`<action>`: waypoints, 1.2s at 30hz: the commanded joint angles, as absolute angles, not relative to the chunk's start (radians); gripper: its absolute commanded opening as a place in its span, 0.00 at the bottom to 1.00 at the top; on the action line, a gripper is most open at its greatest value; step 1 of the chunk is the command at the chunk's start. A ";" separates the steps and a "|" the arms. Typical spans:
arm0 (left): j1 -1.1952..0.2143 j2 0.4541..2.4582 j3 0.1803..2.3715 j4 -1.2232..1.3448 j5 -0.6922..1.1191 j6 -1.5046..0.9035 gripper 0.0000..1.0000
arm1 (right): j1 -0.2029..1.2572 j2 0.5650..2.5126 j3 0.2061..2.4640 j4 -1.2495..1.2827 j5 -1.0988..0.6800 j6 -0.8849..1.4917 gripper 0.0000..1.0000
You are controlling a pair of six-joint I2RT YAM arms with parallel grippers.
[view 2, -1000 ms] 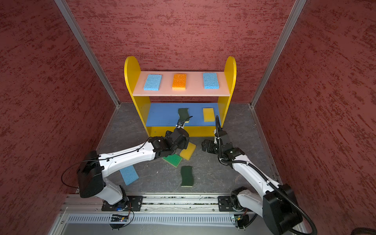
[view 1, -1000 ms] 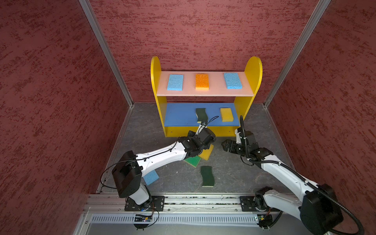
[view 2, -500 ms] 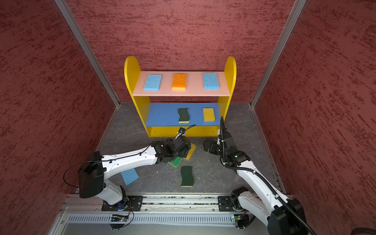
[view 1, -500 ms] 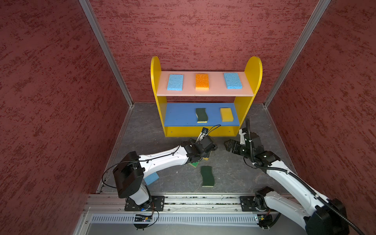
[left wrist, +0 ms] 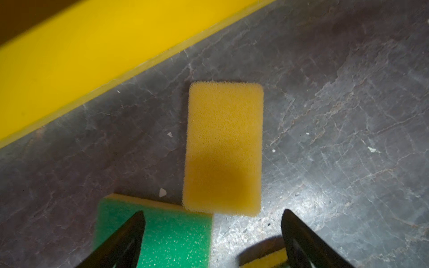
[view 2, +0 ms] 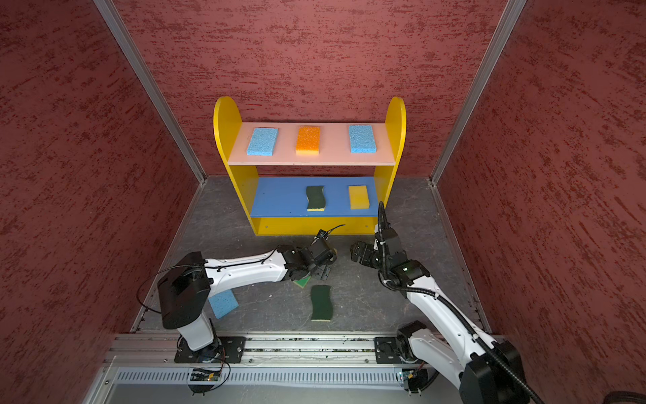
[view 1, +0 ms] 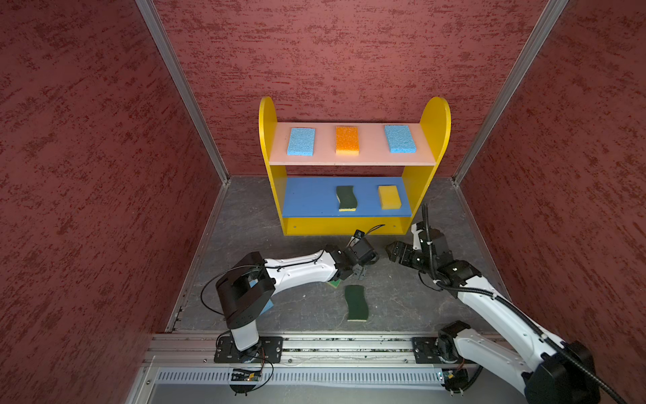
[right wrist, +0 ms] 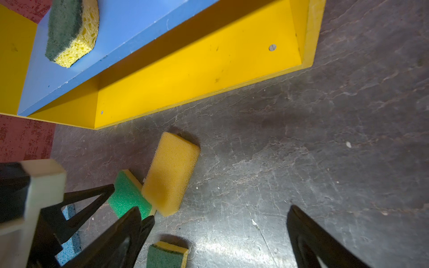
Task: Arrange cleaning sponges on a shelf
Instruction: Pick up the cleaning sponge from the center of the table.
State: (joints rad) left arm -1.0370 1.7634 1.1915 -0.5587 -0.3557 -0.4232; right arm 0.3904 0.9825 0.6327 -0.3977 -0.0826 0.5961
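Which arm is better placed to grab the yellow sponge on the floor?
Left. The left hand, open, is lined up over the yellow sponge; the right hand, also open, sits off to the side.

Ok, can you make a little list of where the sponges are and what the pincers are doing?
Pink board: blue sponge, orange sponge, second blue sponge
Blue board: dark wavy sponge, yellow sponge
Floor: loose yellow sponge, bright green sponge, second wavy sponge, third blue sponge
Left pincer: open, by loose yellow sponge
Right pincer: open, empty
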 commanded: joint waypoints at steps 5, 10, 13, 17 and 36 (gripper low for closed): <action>-1.017 1.794 1.207 -0.530 -0.266 -0.436 0.93 | 0.397 0.975 0.617 -0.403 -0.052 0.607 0.99; -0.977 1.798 1.168 -0.484 -0.214 -0.429 0.93 | 0.397 0.976 0.612 -0.402 -0.054 0.611 0.99; -0.962 1.805 1.161 -0.473 -0.199 -0.423 0.93 | 0.396 0.971 0.608 -0.403 -0.051 0.611 0.99; -0.960 1.825 1.175 -0.468 -0.195 -0.396 0.93 | 0.397 0.969 0.606 -0.407 -0.041 0.609 0.99; -0.952 1.916 1.239 -0.501 -0.182 -0.374 0.93 | 0.397 0.966 0.597 -0.402 -0.043 0.616 0.99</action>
